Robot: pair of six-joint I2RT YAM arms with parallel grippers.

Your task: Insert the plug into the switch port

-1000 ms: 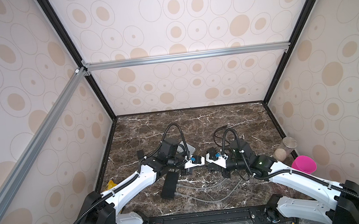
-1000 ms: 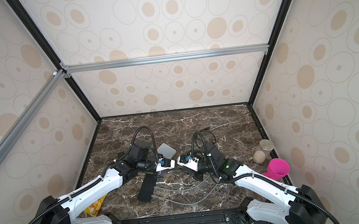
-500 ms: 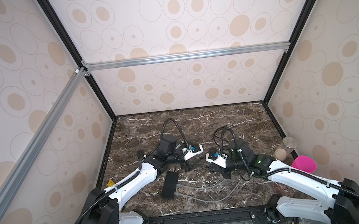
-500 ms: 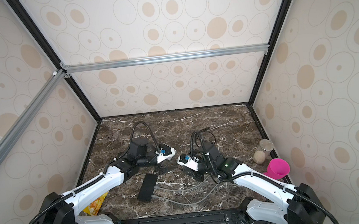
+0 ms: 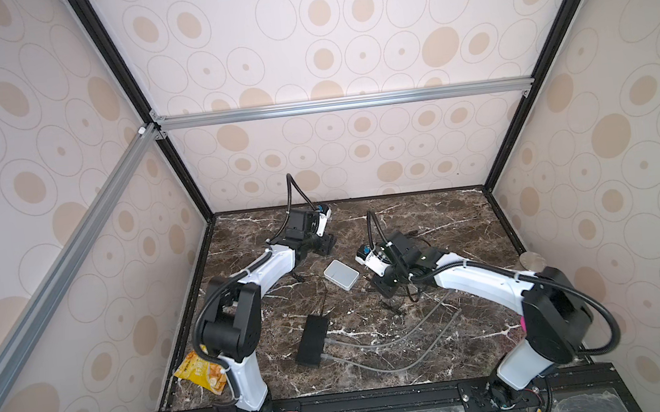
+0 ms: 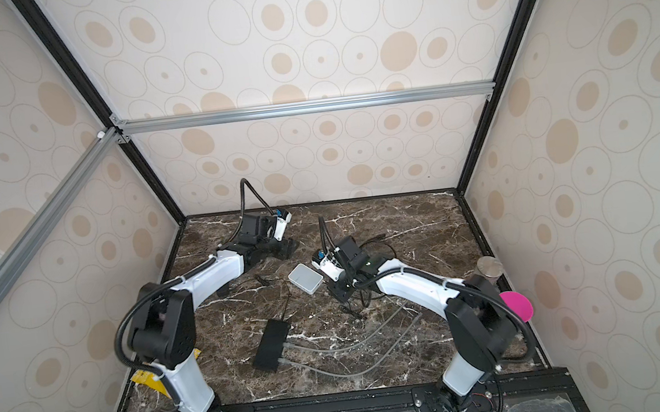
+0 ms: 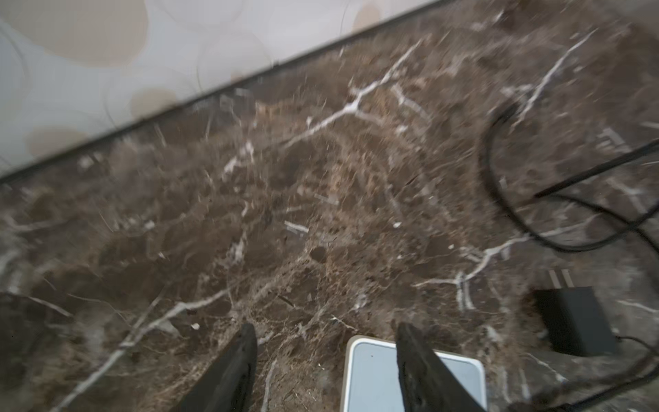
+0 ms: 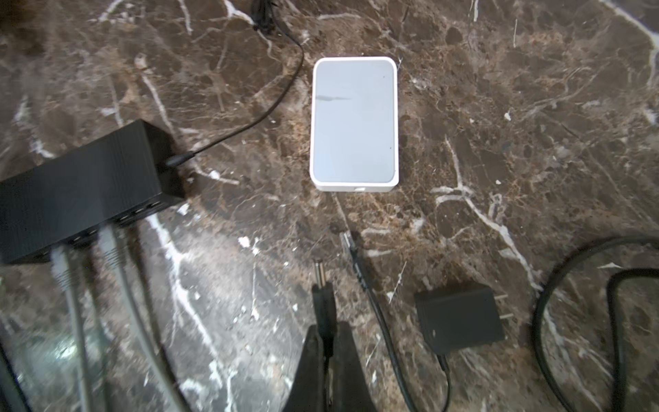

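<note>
The white switch (image 5: 341,274) lies flat on the marble in the middle, seen in both top views, with nothing touching it. My right gripper (image 8: 326,330) is shut on the black barrel plug (image 8: 322,285), whose metal tip points toward the white switch (image 8: 354,123) a short way off. In a top view this gripper (image 5: 380,287) hovers just right of the switch. My left gripper (image 7: 326,331) is open and empty, raised near the back left (image 5: 324,245). One corner of the switch (image 7: 371,378) shows behind one of its fingers (image 7: 413,356). The switch's port is not visible.
A black box (image 5: 313,340) with two grey cables and a thin black lead lies front centre. The plug's black power adapter (image 8: 460,321) and loose black cable loops (image 8: 556,285) lie by the right gripper. A yellow snack bag (image 5: 201,373), a pink cup (image 6: 518,306) and a round tin (image 5: 531,261) sit at the edges.
My left gripper opened, let go by the white switch and pulled away toward the back left. The switch now lies free. The right gripper stayed shut on the plug and moved toward the back.
</note>
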